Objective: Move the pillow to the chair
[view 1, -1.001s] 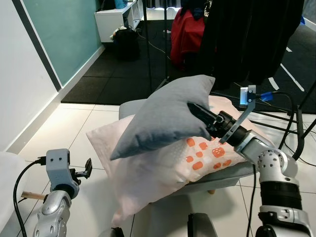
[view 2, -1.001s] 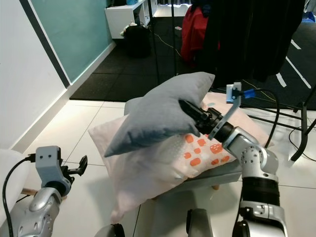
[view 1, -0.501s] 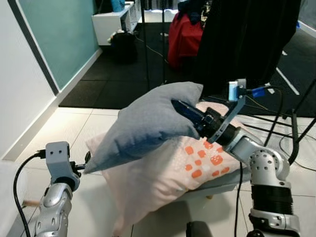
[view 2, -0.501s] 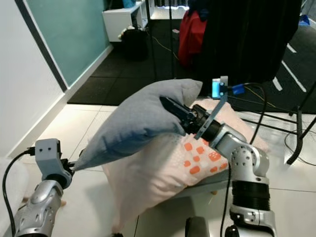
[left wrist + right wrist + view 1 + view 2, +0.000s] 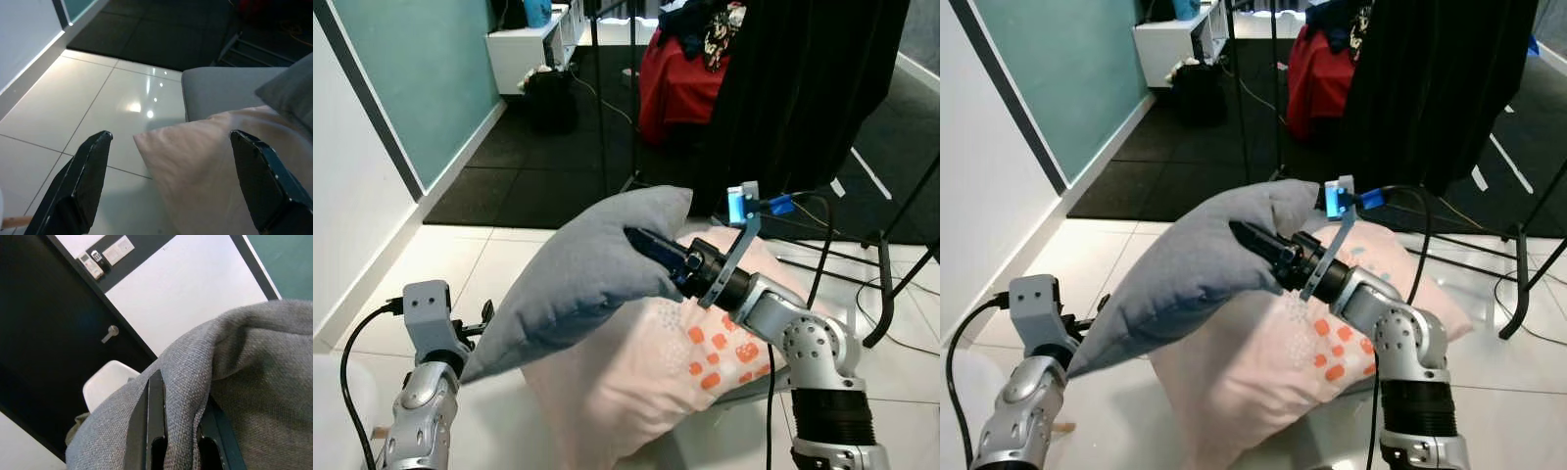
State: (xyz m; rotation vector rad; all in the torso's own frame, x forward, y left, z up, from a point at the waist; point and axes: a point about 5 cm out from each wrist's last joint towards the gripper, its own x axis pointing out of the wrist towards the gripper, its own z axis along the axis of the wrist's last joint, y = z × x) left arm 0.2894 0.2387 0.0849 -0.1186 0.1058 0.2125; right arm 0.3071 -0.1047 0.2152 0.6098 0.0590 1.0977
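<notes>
Left eye view shows a grey pillow (image 5: 582, 279) of coarse woven cloth, plump in the middle and tapering to soft corners, lifted in the air above a larger pale pink pillow (image 5: 646, 387) with a patch of orange squares. The pink one is smooth and slumps over the edge of a grey upholstered seat (image 5: 225, 90), which stands on glossy white floor tiles (image 5: 98, 112).

The right gripper (image 5: 641, 245) is clamped on the grey pillow: its black fingers pinch a bunched fold of the fabric near the pillow's upper edge, and the right wrist view shows the cloth pressed between the two fingers (image 5: 156, 426), wrinkling tightly around them. The silver right arm is bent at the elbow, with the forearm reaching up and toward the robot's left across the pink pillow, so that the grey pillow hangs slanted, its high corner near the gripper and its low corner pointing down to the left.

That low corner lies just beside the left gripper (image 5: 480, 318), which is raised at the robot's left side on an upright forearm. Its two black fingers (image 5: 83, 181) are spread wide and hold nothing; between them the left wrist view looks onto the tiles, the pink pillow's corner and the grey seat.

A white chair (image 5: 110, 384) with a rounded back stands in front of a black door, seen in the right wrist view past the grey cloth.
</notes>
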